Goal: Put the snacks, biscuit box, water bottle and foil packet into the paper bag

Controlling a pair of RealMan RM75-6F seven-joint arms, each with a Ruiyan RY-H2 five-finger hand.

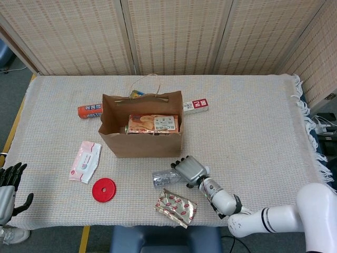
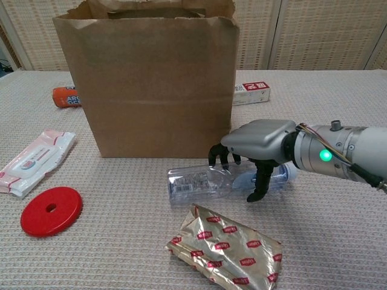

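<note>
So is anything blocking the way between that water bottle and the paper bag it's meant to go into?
Nothing visible does. The water bottle lies on its side just in front of the paper bag, with the right hand over it. The bag's top is open; a biscuit box already sits inside.

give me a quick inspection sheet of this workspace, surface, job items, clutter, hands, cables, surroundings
surface: table under a woven beige cloth, fringe on its right edge
job's things: paper bag upright and open, biscuit box inside it; water bottle lying on its side in front of the bag; foil packet flat near the front edge
clutter: red disc, pink wipes pack, orange tube left of the bag, small red and white box behind it
hands: right hand arched over the bottle, fingers curled down around it, firm grip not confirmed; left hand at the table's left edge, fingers apart, holding nothing
cables: some beyond the table's right edge
surroundings: woven screen panels behind
</note>
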